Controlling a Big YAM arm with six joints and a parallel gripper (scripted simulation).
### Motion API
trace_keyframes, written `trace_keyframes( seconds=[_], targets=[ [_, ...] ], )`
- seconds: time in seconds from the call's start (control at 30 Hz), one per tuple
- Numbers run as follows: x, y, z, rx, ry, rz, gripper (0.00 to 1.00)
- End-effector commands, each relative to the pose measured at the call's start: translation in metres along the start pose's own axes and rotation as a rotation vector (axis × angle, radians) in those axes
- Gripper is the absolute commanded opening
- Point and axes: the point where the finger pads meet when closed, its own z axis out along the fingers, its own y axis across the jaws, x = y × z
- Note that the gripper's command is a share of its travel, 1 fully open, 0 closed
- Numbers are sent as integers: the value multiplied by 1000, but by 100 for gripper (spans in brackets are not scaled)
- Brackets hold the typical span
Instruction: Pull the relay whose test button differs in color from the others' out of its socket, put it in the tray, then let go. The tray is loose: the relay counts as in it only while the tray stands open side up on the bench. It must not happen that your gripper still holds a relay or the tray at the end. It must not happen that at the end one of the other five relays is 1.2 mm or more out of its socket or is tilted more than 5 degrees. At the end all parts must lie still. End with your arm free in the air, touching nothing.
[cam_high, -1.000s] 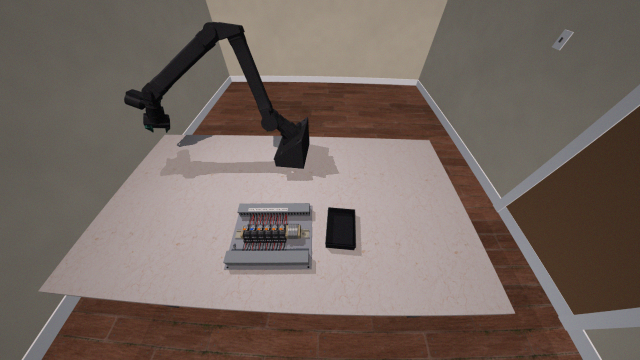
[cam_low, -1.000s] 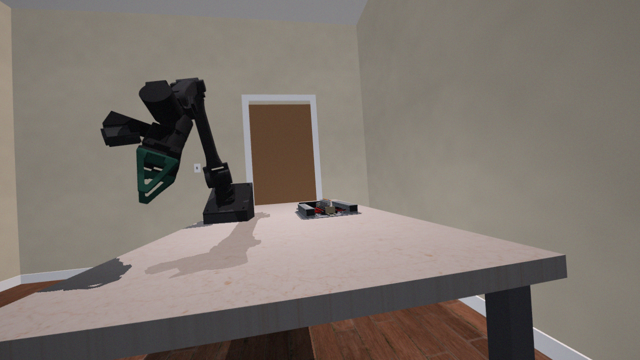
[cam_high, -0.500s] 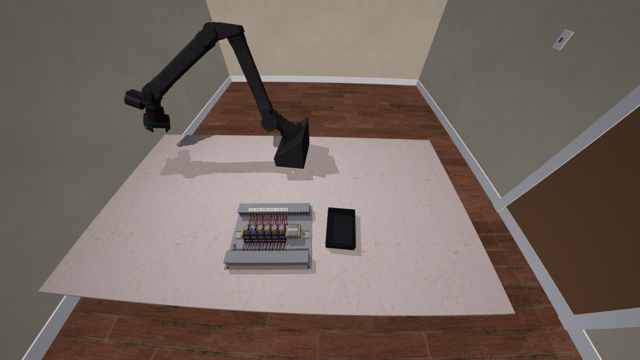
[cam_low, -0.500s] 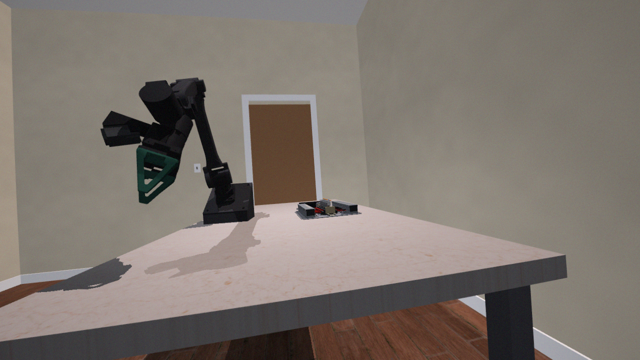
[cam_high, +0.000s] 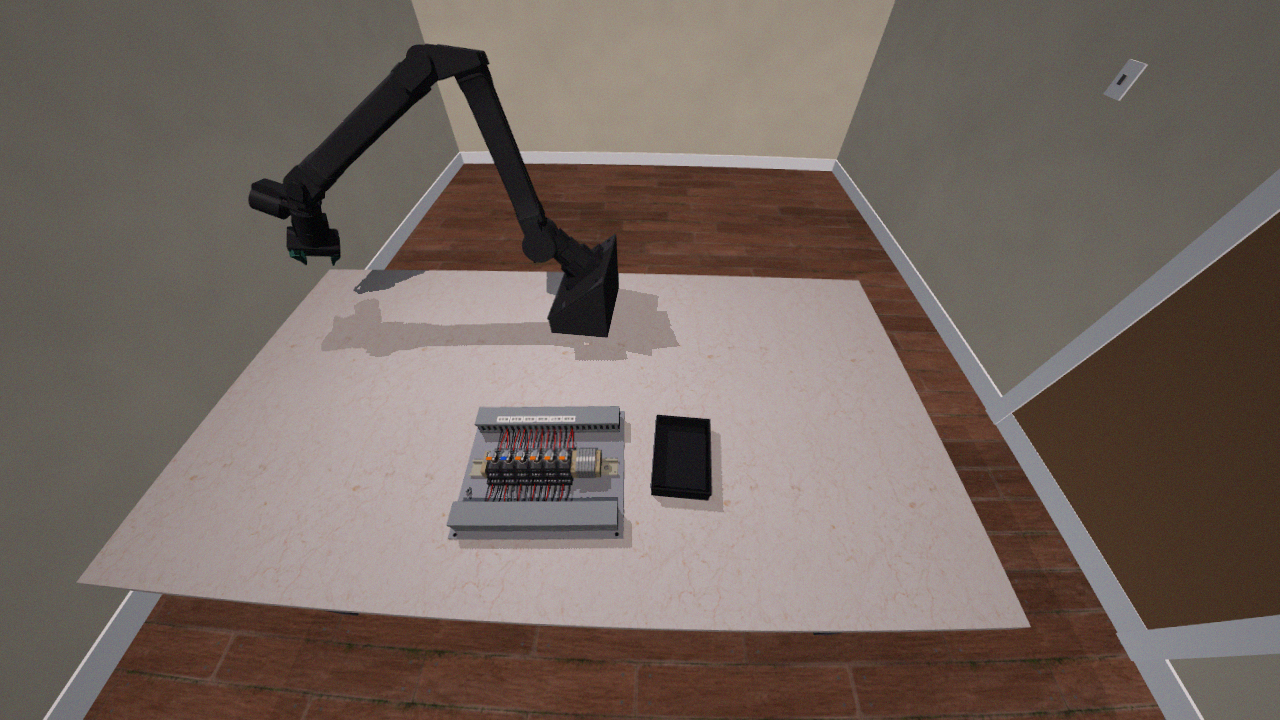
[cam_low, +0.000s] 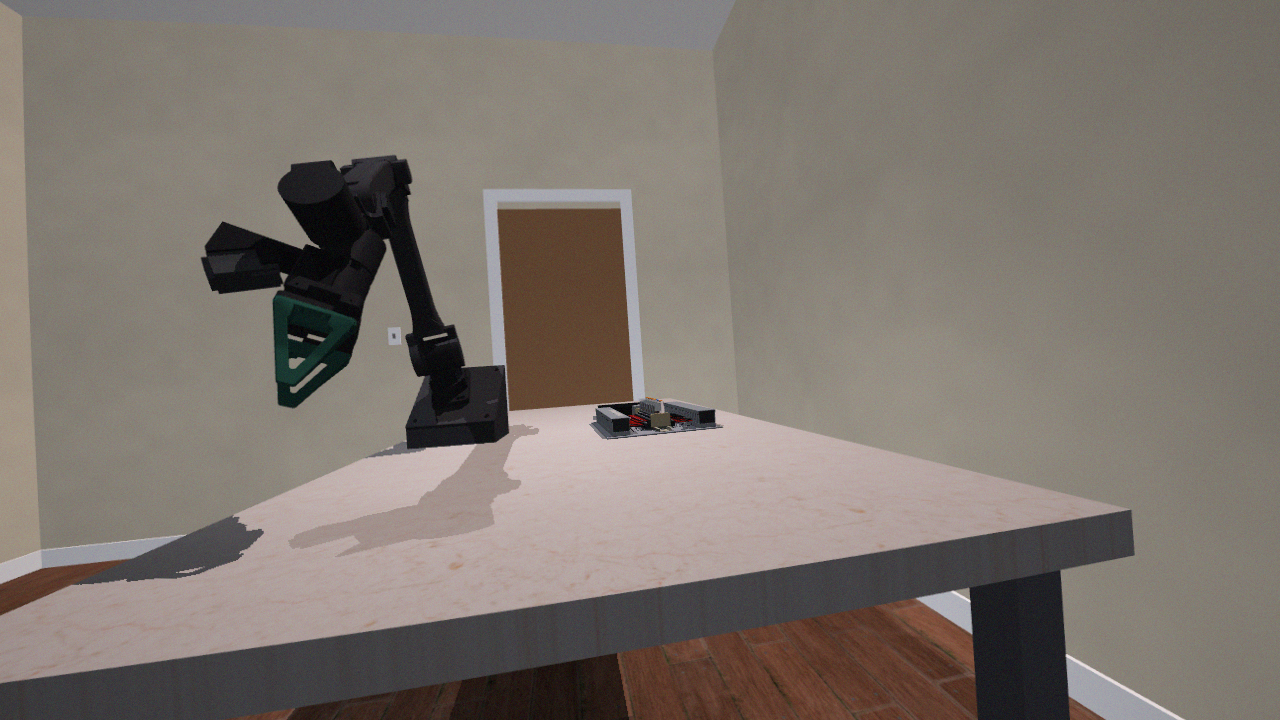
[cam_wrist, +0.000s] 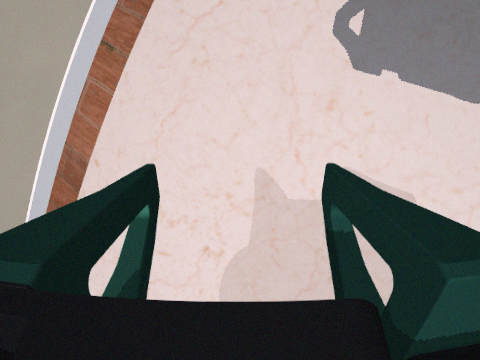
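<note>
A relay (cam_high: 506, 459) with a blue test button is second from the left in a row of relays on the grey panel (cam_high: 599, 490) (cam_low: 631, 431). The other relays' buttons look orange. The black tray (cam_high: 682, 492) stands open side up just right of the panel in the top view. My gripper (cam_high: 318, 260) (cam_low: 285, 392) (cam_wrist: 240, 179) is open, its green fingers partly apart, with nothing between them. It hangs high over the table's far left corner, well away from panel and tray. The wrist view shows neither of them.
Grey wire ducts (cam_high: 532, 514) (cam_high: 547, 415) run along the panel's front and back edges. Red and black wires lie between them and the relays. A terminal block (cam_high: 587, 462) adjoins the row's right end. The arm's base (cam_high: 581, 308) (cam_low: 456, 416) stands at the table's back.
</note>
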Motion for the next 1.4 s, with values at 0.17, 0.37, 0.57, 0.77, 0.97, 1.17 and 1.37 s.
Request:
trace_keyframes(
  seconds=[0.17,0.37,0.57,0.77,0.97,1.17,1.37],
  targets=[
    [-16,20,-14,-45,-23,17,59],
    [-15,20,-14,-46,-23,17,59],
    [-10,23,-15,-54,-14,6,59],
    [-2,24,-16,-65,0,-10,59],
    [10,26,-18,-79,22,-33,59],
    [28,34,-25,-113,56,-71,59],
    [43,43,-32,-146,85,-103,59]
  ],
)
